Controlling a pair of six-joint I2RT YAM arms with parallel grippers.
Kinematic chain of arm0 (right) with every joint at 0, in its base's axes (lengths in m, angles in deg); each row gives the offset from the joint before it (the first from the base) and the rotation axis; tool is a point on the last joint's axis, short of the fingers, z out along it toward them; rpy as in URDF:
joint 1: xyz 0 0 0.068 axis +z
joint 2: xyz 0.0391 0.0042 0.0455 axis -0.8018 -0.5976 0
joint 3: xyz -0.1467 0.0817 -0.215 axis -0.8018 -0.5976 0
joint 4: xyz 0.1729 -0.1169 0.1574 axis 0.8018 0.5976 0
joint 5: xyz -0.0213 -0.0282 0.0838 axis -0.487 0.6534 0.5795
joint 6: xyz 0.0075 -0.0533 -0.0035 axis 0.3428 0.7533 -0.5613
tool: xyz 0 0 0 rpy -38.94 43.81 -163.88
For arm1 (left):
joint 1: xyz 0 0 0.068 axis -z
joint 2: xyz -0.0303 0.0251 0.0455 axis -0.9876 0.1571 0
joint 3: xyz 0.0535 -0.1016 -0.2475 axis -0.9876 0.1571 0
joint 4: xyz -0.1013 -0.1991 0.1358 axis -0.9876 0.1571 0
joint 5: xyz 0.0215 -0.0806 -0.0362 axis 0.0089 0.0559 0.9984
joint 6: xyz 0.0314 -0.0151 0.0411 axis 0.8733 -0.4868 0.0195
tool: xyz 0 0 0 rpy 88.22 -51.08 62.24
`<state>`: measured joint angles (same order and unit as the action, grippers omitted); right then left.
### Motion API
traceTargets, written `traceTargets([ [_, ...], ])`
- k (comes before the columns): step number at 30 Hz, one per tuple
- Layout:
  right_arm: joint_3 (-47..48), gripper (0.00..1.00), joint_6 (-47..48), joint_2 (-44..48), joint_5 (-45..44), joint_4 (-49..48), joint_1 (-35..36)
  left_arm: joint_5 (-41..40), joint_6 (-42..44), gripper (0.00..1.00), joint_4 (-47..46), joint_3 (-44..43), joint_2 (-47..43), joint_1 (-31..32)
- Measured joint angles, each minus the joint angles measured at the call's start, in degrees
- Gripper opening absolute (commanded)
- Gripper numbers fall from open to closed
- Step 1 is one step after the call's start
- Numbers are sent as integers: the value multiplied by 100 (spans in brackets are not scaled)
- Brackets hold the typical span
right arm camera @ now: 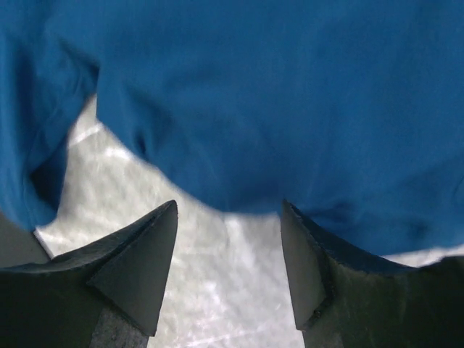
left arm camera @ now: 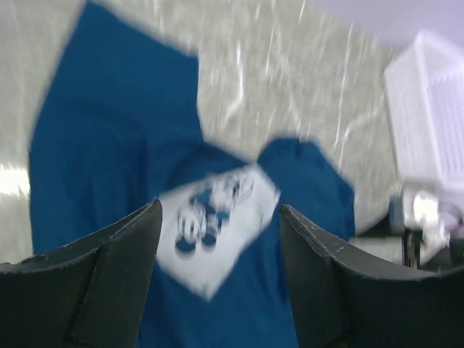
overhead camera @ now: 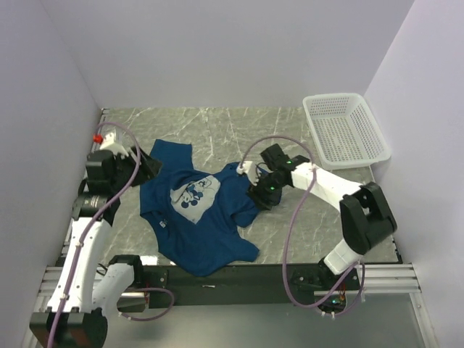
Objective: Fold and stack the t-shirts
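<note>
Left arm (overhead camera: 109, 170) stands bent at the worktop's (overhead camera: 239, 127) left side. Its jaws are spread and empty, high above the t-shirt (overhead camera: 206, 232) near its far left sleeve. Right arm (overhead camera: 330, 185) reaches inward and low, jaws spread, with the shirt's right edge just beyond the tips; contact cannot be told. The shirt lies mid-worktop, rumpled, dark blue, print upward.

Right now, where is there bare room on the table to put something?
The grey marbled tabletop is bare along the back wall, from behind the dark blue cloth t-shirt to the white plastic mesh basket. Left and middle are crowded: the shirt sprawls there, left gripper and right gripper at its edges.
</note>
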<state>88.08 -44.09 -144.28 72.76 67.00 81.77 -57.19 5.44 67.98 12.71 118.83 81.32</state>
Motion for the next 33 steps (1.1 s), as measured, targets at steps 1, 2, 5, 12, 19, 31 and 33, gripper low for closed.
traceTargets([
  [1,127,50,-59,-120,-129,-22,131,63,-31,72,81,173,-127,0],
  [2,264,38,-103,-262,-282,-22,240,133,-72,73,221,361,-295,0],
  [5,697,0,-192,-706,-610,37,350,273,-179,74,562,678,-835,0],
  [12,684,0,1228,903,-214,1602,302,579,-337,75,828,695,-1661,0],
  [19,-1016,78,2422,4809,-251,2780,407,1272,-824,74,557,1165,-1814,0],
  [31,-1189,81,577,3287,-955,1073,-595,1834,-1147,74,376,1499,-1541,0],
  [33,-494,81,-70,2208,-595,520,-916,1858,-1163,74,365,1582,-1523,0],
])
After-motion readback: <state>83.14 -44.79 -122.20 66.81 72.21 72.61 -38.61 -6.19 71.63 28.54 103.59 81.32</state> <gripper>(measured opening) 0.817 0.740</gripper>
